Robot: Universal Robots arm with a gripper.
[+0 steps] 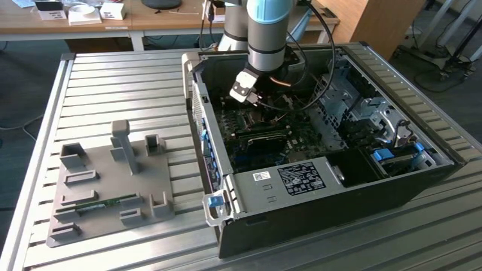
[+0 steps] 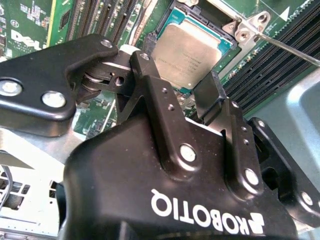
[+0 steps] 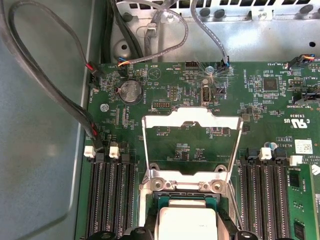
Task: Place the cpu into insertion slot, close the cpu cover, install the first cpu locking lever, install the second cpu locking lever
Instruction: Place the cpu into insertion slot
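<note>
Inside the open computer case (image 1: 316,186) my gripper (image 1: 252,97) hangs low over the green motherboard (image 3: 260,100). In both wrist views the silvery square cpu (image 2: 192,50) (image 3: 187,222) lies in the insertion slot (image 3: 162,199), its teal edge showing inside the dark socket rim. The gripper (image 2: 179,65) (image 3: 187,232) straddles the chip, and its black fingers (image 2: 150,75) rest against two opposite edges of it. The cpu cover (image 3: 187,117), a thin metal frame with a large window, is swung open away from the socket. A thin locking lever (image 2: 287,49) juts out past the socket's corner.
Long black memory slots (image 3: 110,195) (image 3: 262,195) flank the socket. Cables (image 3: 55,95) run along the case wall near the board's edge. In the exterior view's left, a grey fixture plate (image 1: 105,186) with a memory stick sits on the slatted metal table (image 1: 113,84).
</note>
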